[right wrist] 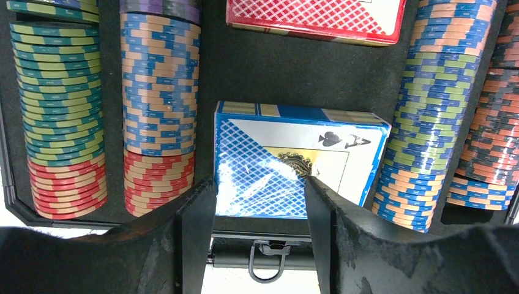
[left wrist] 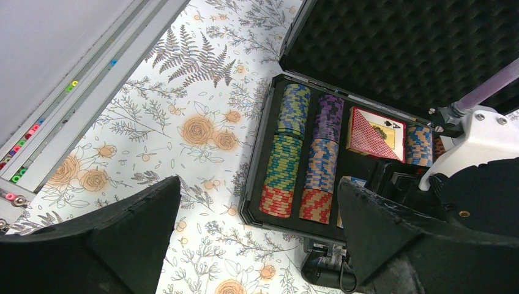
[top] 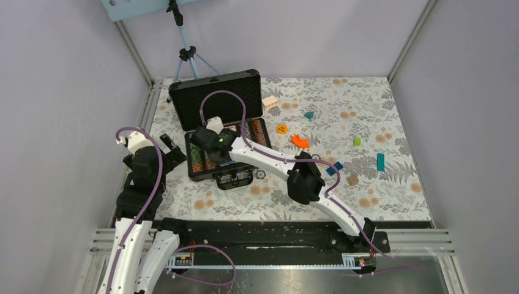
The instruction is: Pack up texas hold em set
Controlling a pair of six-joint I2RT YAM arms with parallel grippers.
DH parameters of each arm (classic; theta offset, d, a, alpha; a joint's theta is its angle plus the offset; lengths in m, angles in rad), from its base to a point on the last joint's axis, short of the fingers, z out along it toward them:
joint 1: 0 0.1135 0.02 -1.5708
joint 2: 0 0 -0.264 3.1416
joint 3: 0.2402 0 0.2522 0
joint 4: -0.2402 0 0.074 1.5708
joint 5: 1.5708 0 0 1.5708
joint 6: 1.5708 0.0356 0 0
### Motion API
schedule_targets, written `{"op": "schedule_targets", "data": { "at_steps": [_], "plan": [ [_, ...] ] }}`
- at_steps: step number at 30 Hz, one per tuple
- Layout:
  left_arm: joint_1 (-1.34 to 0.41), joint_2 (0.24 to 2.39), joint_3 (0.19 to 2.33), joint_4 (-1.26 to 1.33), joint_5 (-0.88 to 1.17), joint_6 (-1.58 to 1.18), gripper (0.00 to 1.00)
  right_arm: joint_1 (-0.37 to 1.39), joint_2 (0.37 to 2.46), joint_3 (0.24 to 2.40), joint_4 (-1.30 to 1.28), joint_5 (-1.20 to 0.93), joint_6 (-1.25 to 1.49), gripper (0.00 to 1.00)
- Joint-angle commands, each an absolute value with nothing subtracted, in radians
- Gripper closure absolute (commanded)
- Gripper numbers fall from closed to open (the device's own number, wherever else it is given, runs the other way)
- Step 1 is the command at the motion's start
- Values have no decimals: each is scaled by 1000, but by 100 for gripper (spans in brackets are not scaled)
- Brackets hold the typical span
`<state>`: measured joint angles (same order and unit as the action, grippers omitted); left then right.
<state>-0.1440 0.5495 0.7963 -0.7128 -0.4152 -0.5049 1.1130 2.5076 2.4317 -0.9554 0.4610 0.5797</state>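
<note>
Pale walls (top: 61, 92), a floral tablecloth (top: 367, 202), a tripod (top: 186, 55) behind.

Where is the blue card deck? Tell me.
Right wrist view: the blue deck lies in the middle slot of the case, below the red deck, chips on both sides, right gripper over it.

a floral cloth (top: 367, 104) is lying flat. an orange block (top: 299, 141), green cube (top: 357, 141) and teal block (top: 380, 162) are resting on it, apart. a tripod (top: 186, 52) is standing beyond its far-left corner.
</note>
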Motion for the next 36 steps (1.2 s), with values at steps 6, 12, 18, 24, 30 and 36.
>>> {"op": "schedule_targets", "data": {
  "at_steps": [6, 12, 18, 24, 30, 36],
  "plan": [
    [-148, 537, 825, -680, -413, -494, 1, 1117, 2537, 2448, -1009, 448, 547, 36],
    [-149, 537, 825, -679, -415, -495, 1, 1117, 2372, 2303, -819, 422, 507, 20],
    [-148, 537, 826, -680, -417, -494, 1, 1115, 2286, 2256, -699, 476, 462, 21],
    [-148, 536, 826, -679, -416, -494, 1, 1094, 2334, 2299, -692, 521, 412, 38],
    [-148, 537, 825, -679, -413, -496, 1, 1055, 2344, 2257, -642, 526, 433, 48],
    [-148, 538, 825, -678, -411, -495, 1, 1026, 2363, 2225, -616, 495, 463, 49]
  ]
}}
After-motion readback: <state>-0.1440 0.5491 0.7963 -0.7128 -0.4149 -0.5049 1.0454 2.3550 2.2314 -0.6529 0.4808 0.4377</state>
